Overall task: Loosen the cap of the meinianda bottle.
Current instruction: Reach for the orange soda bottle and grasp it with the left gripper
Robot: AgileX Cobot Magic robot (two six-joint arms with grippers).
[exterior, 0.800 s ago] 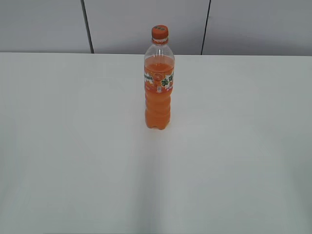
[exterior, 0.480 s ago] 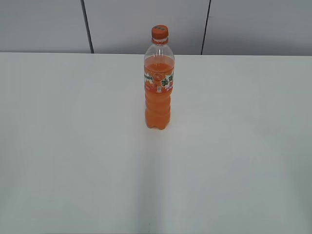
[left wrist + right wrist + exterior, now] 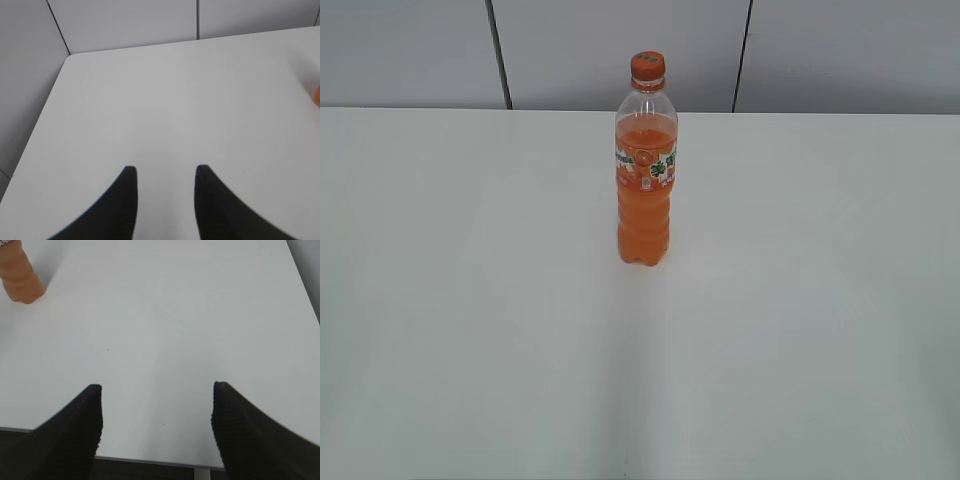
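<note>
The meinianda bottle stands upright near the middle of the white table, full of orange drink, with the orange cap on top. Its lower body shows at the top left of the right wrist view, and an orange sliver of it sits at the right edge of the left wrist view. My left gripper is open and empty over the table's left part. My right gripper is open and empty above the table's front edge. Neither gripper shows in the exterior view.
Grey wall panels stand behind the table. The table's far left corner shows in the left wrist view, and its front edge in the right wrist view.
</note>
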